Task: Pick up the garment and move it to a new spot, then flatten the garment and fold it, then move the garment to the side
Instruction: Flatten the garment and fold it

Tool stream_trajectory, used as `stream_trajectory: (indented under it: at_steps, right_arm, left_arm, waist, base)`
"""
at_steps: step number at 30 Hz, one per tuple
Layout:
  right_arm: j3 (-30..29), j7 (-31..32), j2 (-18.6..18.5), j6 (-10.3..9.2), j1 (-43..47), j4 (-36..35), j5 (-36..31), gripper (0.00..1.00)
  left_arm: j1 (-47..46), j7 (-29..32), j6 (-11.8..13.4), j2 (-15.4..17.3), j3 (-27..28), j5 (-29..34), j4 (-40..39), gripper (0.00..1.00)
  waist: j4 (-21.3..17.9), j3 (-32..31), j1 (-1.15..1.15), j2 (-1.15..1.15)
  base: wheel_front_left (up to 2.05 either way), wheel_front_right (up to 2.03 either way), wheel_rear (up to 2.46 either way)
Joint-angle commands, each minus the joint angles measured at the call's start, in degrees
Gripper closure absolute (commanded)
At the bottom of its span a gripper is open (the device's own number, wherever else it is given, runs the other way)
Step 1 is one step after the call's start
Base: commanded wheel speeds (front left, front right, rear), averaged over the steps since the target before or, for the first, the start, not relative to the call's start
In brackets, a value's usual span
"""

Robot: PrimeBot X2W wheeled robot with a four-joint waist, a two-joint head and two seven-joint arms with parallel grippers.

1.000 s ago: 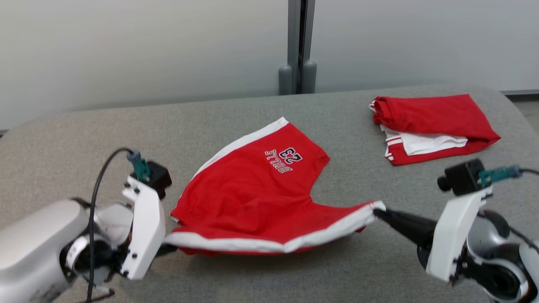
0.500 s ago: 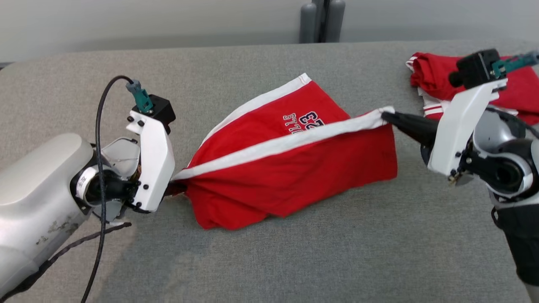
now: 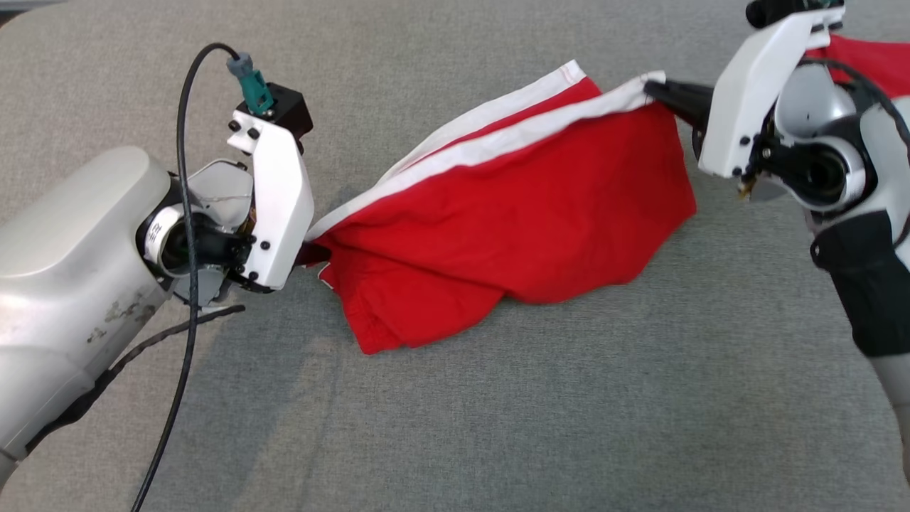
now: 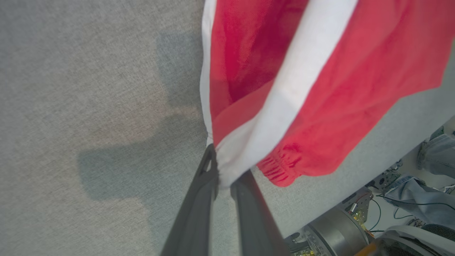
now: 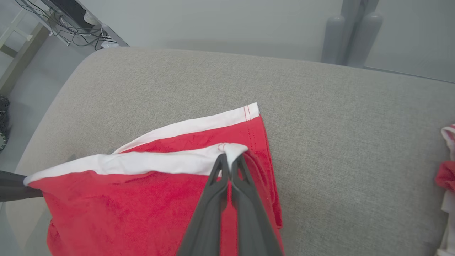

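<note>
Folding step: both jaws are pinched shut on the white band [image 3: 498,142] of the red shorts [image 3: 519,213], at 9 and 1 o'clock, half lifted over the surface [image 3: 498,412]. Next, it probably needs an even lay-down.

Bare along near edge of table [image 3: 498,427] and at far left corner: open for passing. Blocked mid-table by garment [image 3: 526,213] stretched between left gripper [image 4: 222,167] and right gripper [image 3: 650,87]. Second garment [image 3: 871,64] at far right corner. Posts [image 5: 352,32] behind far edge.
</note>
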Motion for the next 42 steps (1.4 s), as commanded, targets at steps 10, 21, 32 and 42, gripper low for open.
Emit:
stream_trajectory:
  at_steps: [10,21,32,42]
  right_arm:
    - [5.75,-6.29,0.77,0.03,-9.82,11.65,0.00,1.00]
    - [11.09,-11.88,2.33,0.03,-15.32,20.08,2.22,1.00]
    - [15.92,-15.44,2.23,0.03,-16.95,23.20,5.66,0.87]
    - [18.35,-19.92,2.88,0.03,-16.30,24.42,8.31,0.00]
  left_arm:
    - [-4.31,0.84,-0.36,-2.71,0.15,1.09,2.34,1.00]
    - [-6.39,0.38,-0.96,-4.13,0.16,1.99,4.12,1.00]
    - [-6.56,0.10,-0.51,-4.97,-0.17,2.66,4.53,0.88]
    - [-6.43,0.65,-0.60,-4.13,-1.00,3.62,4.72,0.00]
  waist:
    - [2.04,3.66,0.00,0.00]
    - [3.10,5.45,0.00,0.00]
    - [3.24,6.19,0.00,0.00]
    - [2.89,4.63,0.00,0.00]
  base:
    - [0.00,0.00,0.00]
    - [0.00,0.00,0.00]
    - [0.00,0.00,0.00]
    - [0.00,0.00,0.00]
